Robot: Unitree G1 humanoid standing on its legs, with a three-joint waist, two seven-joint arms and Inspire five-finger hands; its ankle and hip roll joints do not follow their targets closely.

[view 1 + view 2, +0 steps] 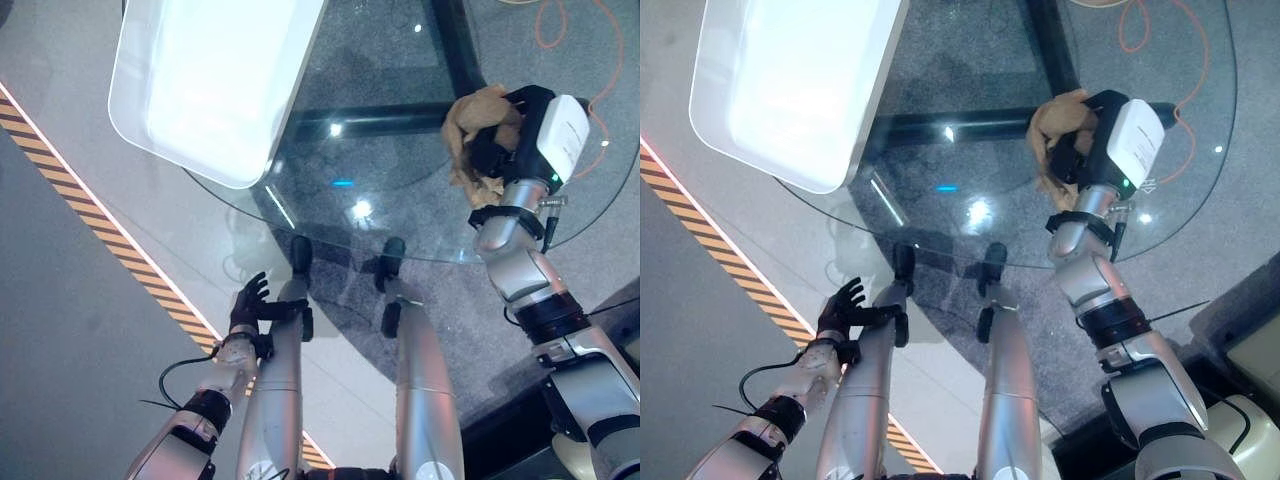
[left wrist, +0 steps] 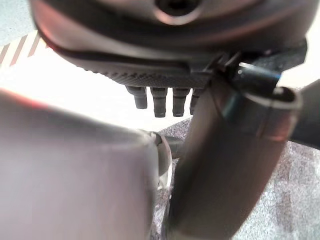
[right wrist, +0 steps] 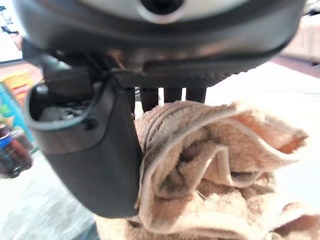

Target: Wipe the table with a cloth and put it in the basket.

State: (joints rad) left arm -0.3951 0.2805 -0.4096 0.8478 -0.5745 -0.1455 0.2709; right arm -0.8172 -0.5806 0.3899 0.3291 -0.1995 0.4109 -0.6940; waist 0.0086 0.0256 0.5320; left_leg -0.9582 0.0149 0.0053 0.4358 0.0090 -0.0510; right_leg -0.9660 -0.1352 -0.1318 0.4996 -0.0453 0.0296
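Note:
A crumpled tan cloth [image 1: 478, 120] is bunched in my right hand [image 1: 505, 140], whose fingers and thumb curl round it above the right part of the round glass table [image 1: 400, 190]. In the right wrist view the cloth [image 3: 210, 165] bulges out beside the thumb [image 3: 90, 155]. A white, rounded basket [image 1: 125, 110] stands on the table's far left part and looks empty. My left hand [image 1: 250, 300] hangs low on the left, below the table's near edge, with its fingers [image 2: 160, 100] straight and nothing in them.
The table's near edge [image 1: 330, 240] curves across the middle of the view. A yellow-and-black striped line [image 1: 100, 230] runs over the floor on the left. An orange cable [image 1: 600, 60] lies within the table's outline at the far right.

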